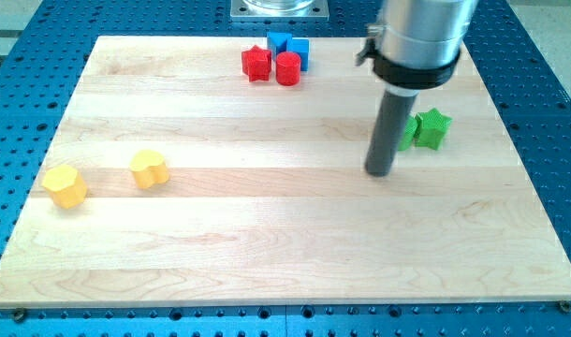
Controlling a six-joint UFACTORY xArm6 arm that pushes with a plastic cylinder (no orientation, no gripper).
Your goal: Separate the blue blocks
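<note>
Two blue blocks sit touching at the top middle of the wooden board (267, 234): one (278, 42) on the left and one (299, 51) on the right, their shapes partly hidden. A red star block (256, 64) and a red cylinder block (287, 68) stand right in front of them, touching them. My tip (378, 172) rests on the board well to the right of and below this cluster, apart from it.
A green star block (432, 129) lies just right of the rod, with another green block (409, 131) partly hidden behind the rod. A yellow hexagon block (65, 185) and a yellow heart-shaped block (149, 168) lie at the left.
</note>
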